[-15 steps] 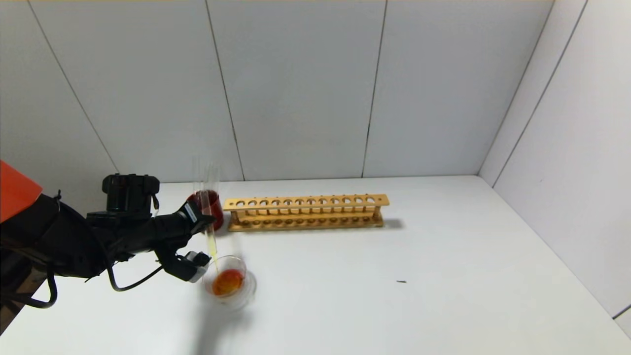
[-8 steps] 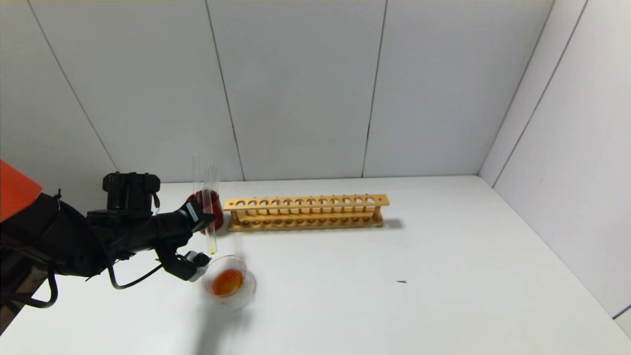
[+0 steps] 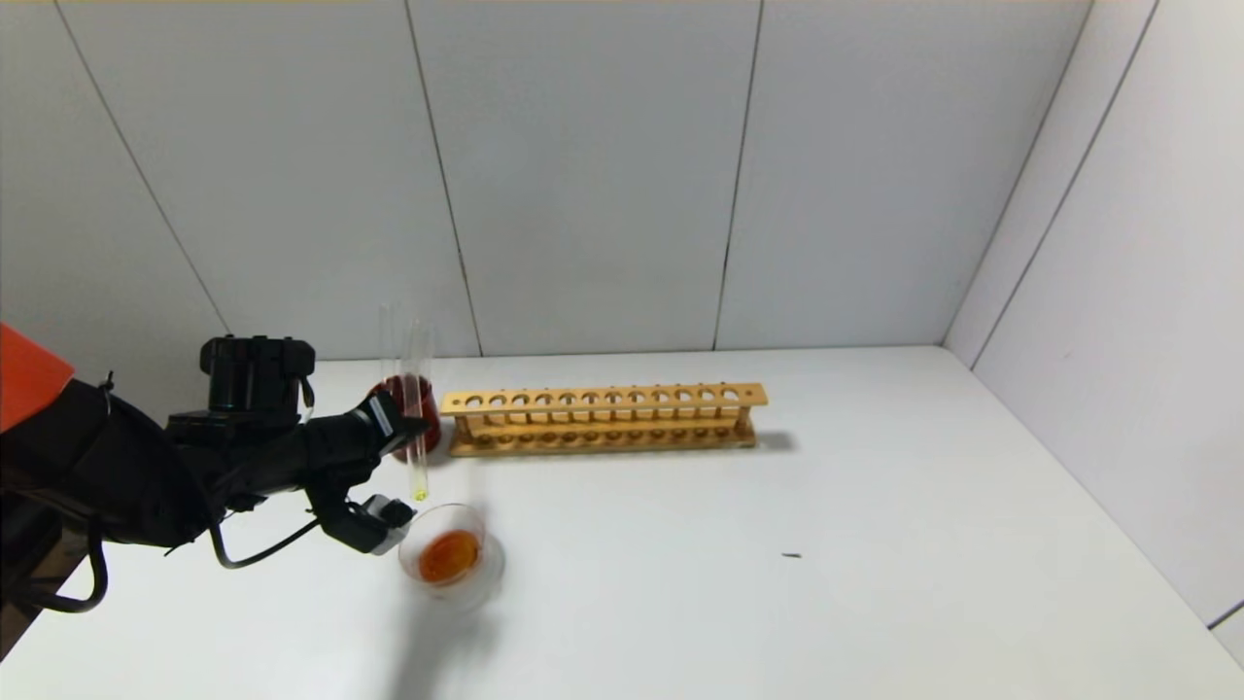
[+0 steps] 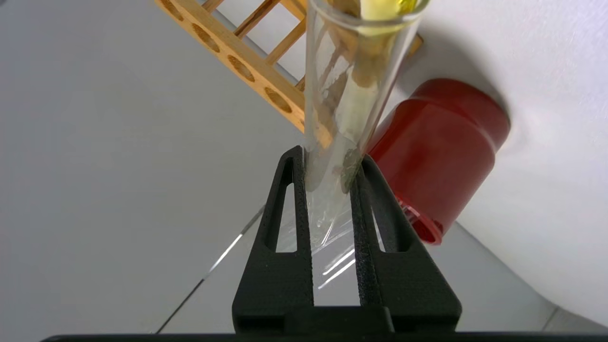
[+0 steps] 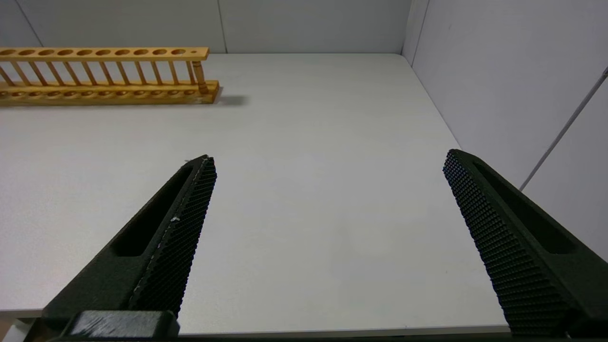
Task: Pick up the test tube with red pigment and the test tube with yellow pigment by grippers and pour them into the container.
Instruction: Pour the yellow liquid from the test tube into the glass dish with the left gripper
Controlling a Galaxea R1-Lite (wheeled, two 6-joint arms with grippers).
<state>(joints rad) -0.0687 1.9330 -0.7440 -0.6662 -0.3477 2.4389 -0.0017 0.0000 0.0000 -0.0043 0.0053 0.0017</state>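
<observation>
My left gripper [image 3: 403, 428] is shut on the test tube with yellow pigment [image 3: 418, 408] and holds it nearly upright. The tube's yellow lower end hangs just above the far left rim of the container [image 3: 491, 566]. The container is a low clear glass dish with orange-red liquid in it. In the left wrist view the fingers [image 4: 289, 190] clamp the clear tube [image 4: 351, 95], with yellow liquid at its far end. No tube with red liquid shows. My right gripper [image 5: 327, 161] is open and empty over bare table, out of the head view.
A dark red cup [image 3: 420, 394] with clear tubes stands just behind the held tube; it also shows in the left wrist view [image 4: 437, 147]. A long wooden tube rack [image 3: 603, 418] stands to its right, empty. Grey walls close the back and right.
The held tube has barely moved: its lower end already hung just above the dish's rim. The left gripper shifted slightly back. The dish has not moved.
</observation>
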